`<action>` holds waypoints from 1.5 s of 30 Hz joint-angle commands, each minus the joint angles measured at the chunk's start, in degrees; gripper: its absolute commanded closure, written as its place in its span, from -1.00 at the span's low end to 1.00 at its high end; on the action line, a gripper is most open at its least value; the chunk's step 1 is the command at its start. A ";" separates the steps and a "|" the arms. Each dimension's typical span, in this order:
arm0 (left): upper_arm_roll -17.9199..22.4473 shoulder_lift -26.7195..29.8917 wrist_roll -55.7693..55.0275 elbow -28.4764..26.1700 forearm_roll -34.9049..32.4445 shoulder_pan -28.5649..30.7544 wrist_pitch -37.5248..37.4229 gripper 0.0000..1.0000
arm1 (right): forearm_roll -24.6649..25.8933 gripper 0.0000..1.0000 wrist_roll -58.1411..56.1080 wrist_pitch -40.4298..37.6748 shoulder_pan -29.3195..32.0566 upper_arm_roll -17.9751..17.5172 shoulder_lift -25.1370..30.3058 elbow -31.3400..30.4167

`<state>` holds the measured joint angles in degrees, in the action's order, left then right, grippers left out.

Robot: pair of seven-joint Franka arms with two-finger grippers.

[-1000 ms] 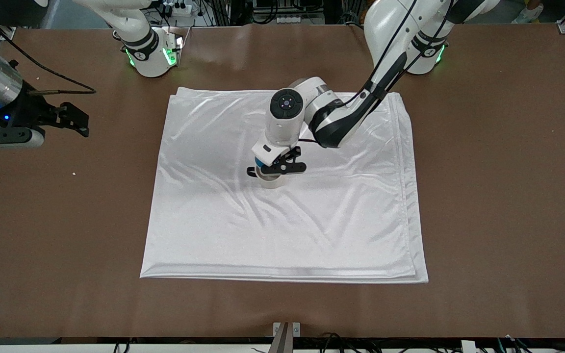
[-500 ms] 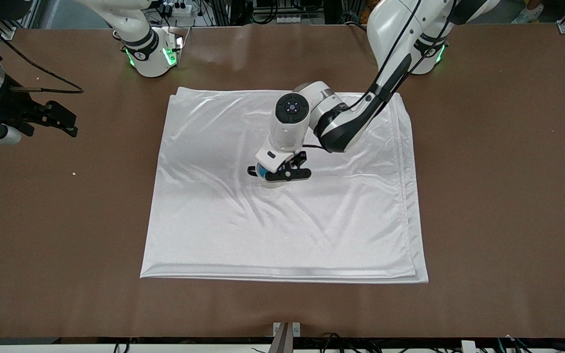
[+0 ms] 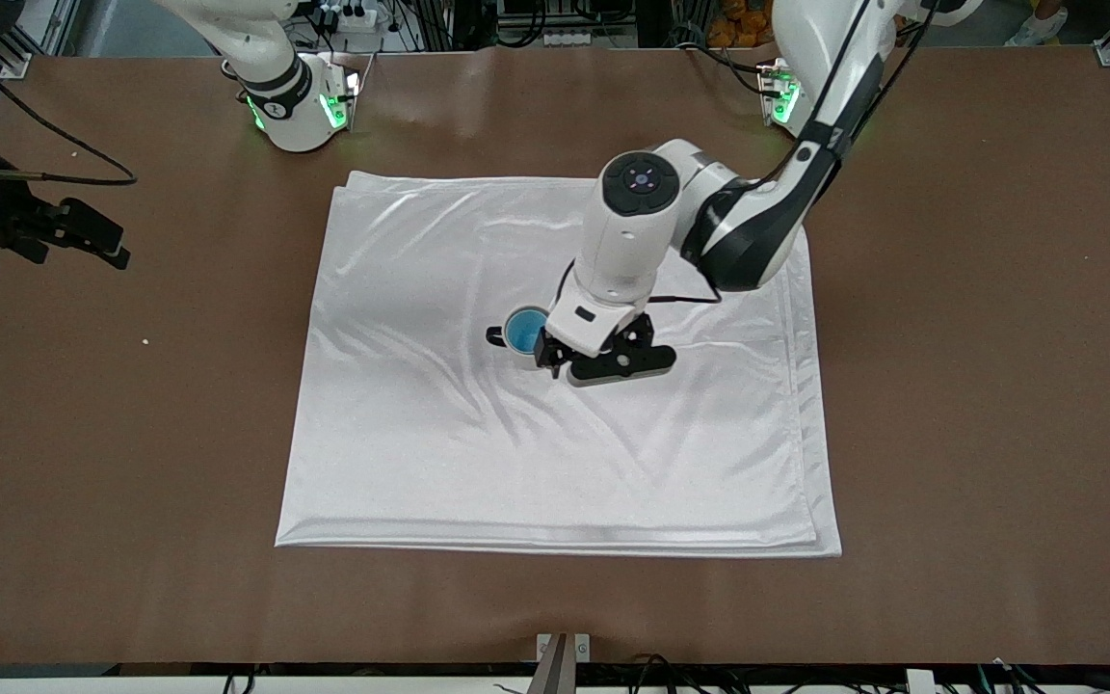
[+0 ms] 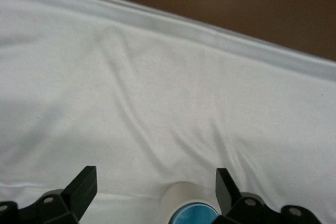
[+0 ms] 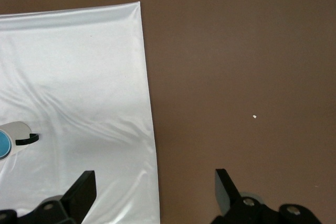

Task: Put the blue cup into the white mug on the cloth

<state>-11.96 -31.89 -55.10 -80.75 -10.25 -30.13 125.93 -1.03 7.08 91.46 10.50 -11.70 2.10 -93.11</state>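
Observation:
The blue cup [image 3: 523, 328] sits inside the white mug [image 3: 520, 360], which stands upright on the cloth [image 3: 516, 463] near its middle, black handle toward the right arm's end. My left gripper [image 3: 608, 364] is open and empty, raised over the cloth just beside the mug, toward the left arm's end. In the left wrist view the mug [image 4: 181, 195] and the cup [image 4: 195, 216] show between the open fingers of the left gripper [image 4: 155, 190]. My right gripper [image 3: 97, 236] is open and empty, over bare table at the right arm's end. The right wrist view shows the gripper [image 5: 155, 192], the mug [image 5: 16, 129] and the cloth [image 5: 79, 77].
The brown table [image 3: 950, 386] surrounds the cloth on all sides. A small white speck [image 3: 145, 340] lies on the table toward the right arm's end. A metal bracket [image 3: 562, 648] sits at the table's near edge.
My left gripper has come off the cup, risen and shifted toward the left arm's end, leaving the blue cup exposed in the mug. My right arm has drawn back toward its end.

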 commanded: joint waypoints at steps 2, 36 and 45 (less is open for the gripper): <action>0.45 6.13 8.68 -1.52 -1.35 4.63 -5.51 -1.00 | -0.73 -1.00 0.65 0.47 1.27 -0.61 1.77 -0.93; 1.23 20.46 32.25 -1.69 4.63 24.06 -22.92 -1.00 | -0.46 -1.00 -0.05 -1.99 2.59 -0.43 1.24 1.36; 0.98 20.99 33.48 -1.78 6.29 27.31 -24.15 -1.00 | -0.38 -1.00 -0.05 -1.99 -0.48 2.55 1.33 1.27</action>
<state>-10.86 -12.36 -23.64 -81.09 -6.69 -4.27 102.19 -1.02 7.12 90.13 12.00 -11.33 2.90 -91.91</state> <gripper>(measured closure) 0.000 0.000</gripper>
